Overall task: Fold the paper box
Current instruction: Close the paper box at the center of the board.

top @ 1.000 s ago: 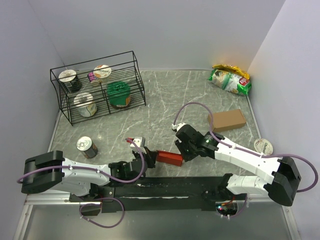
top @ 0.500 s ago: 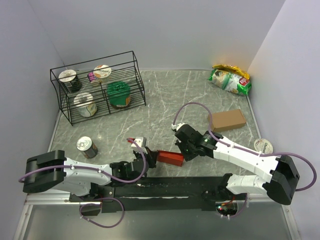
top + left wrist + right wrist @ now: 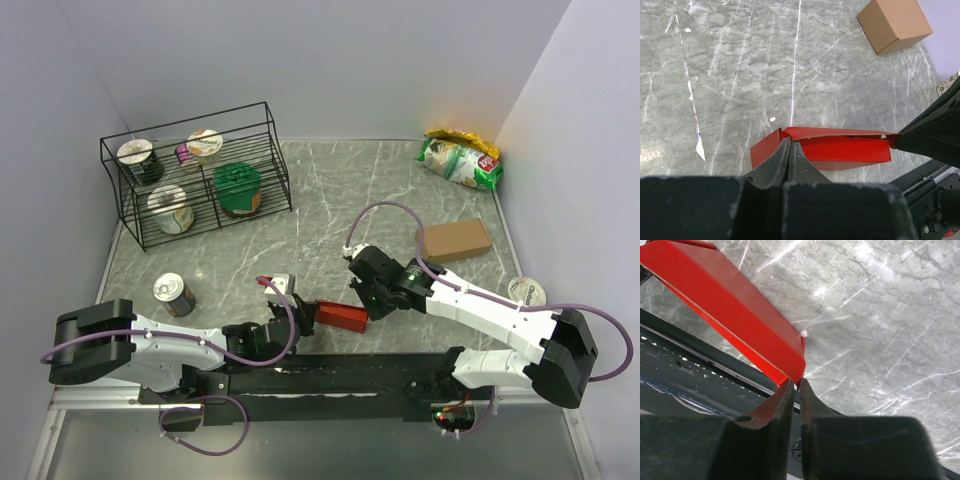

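Grey marbled tabletop (image 3: 330, 200), pale walls behind and to the sides. You are working on the paper box (image 3: 340, 318), which is lying left of the brown cardboard box (image 3: 453, 240) and nearer the arm bases, well apart from it.

Condition of the work: the paper box is sitting partly formed, as a long red trough. Its top is gaping, and a short flap is standing out at the end farther from the brown cardboard box.

Left claw (image 3: 791, 142): fingers together, pinching the card edge where that flap is meeting the long wall.

Right claw (image 3: 796, 382): nipping the corner at the end nearer the brown cardboard box, fingers almost touching with only thin card between them.

Assessment: you are mid-way through the forming step, holding both ends while the walls are coming upright. The end flaps are not yet tucked.

The next move is calling for one claw to be anchoring its end while the other is letting go and taking up the loose flap. That flap then needs turning inward along its crease. Both grips are looking shallow, so you should be pulling gently, since this card is likely to slip or buckle.
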{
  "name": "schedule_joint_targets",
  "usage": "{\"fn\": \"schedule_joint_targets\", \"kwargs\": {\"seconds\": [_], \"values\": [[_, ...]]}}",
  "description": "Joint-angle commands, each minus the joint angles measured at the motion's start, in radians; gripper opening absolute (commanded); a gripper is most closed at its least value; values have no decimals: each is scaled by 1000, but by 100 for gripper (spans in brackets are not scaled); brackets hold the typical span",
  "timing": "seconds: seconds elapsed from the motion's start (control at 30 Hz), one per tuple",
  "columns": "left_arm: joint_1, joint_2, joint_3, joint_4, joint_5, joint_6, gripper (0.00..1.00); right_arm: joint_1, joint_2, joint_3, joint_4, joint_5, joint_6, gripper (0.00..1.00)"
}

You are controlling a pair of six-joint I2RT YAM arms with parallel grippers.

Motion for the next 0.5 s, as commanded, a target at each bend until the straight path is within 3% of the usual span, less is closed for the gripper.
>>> {"fn": "schedule_joint_targets", "kwargs": {"seconds": [0.0,0.2,0.47], "values": [[-20,69,-59,-275,122,24,1,-5,-7,42,-10,18,14,12],[-22,78,-58,-264,130,35,1,-4,-5,53,-17,1,28,0],[-32,106,-40,-258,132,50,1,-19,7,96,-5,-49,134,0]]}}
